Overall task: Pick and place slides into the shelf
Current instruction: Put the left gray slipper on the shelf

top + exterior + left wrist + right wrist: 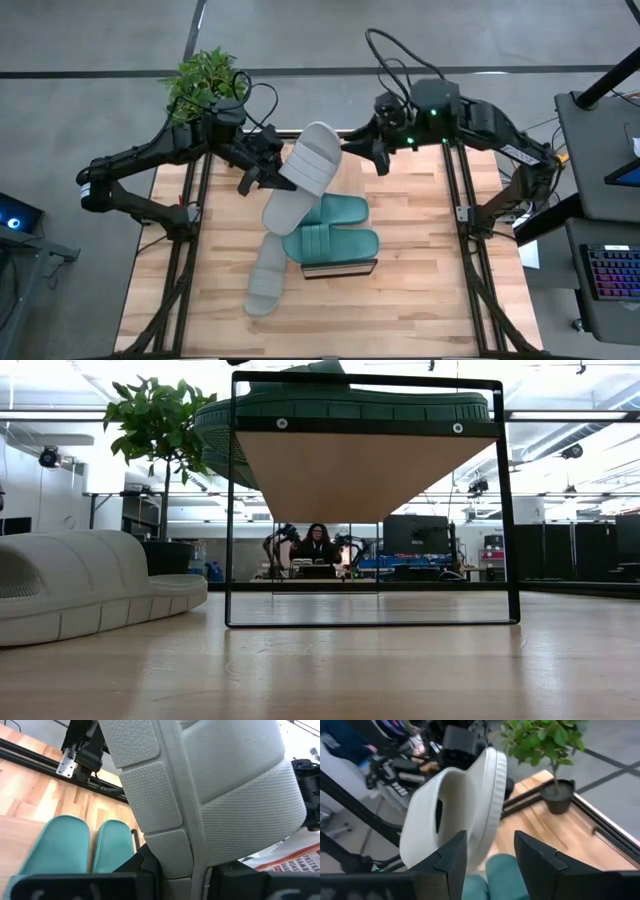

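My left gripper [264, 172] is shut on a pale grey-beige slide [305, 172] held up above the table's far middle; its textured sole fills the left wrist view [220, 795]. My right gripper [378, 158] is open, its fingers [451, 854] a short way from this slide's far end [455, 805], touching nothing. Two teal-green slides [332, 228] lie side by side on top of the shelf [340, 268], as the low view [350, 405] also shows. The second grey-beige slide [266, 284] rests sole-down on the table, near left of the shelf [80, 585]. My left gripper holds the grey-beige slide by its long side edge [278, 180], about mid-length, coming level from the table's left. The slide is lifted clear, slanting over the teal slides, its strap end toward the far edge. The fingers themselves show at the bottom of the wrist view.
A potted plant [205, 75] stands at the table's far left corner. Black frame rails [455, 190] run along the table's left and right sides. Bare wood lies at the near right [420, 300]. A person [318, 545] sits far behind the table.
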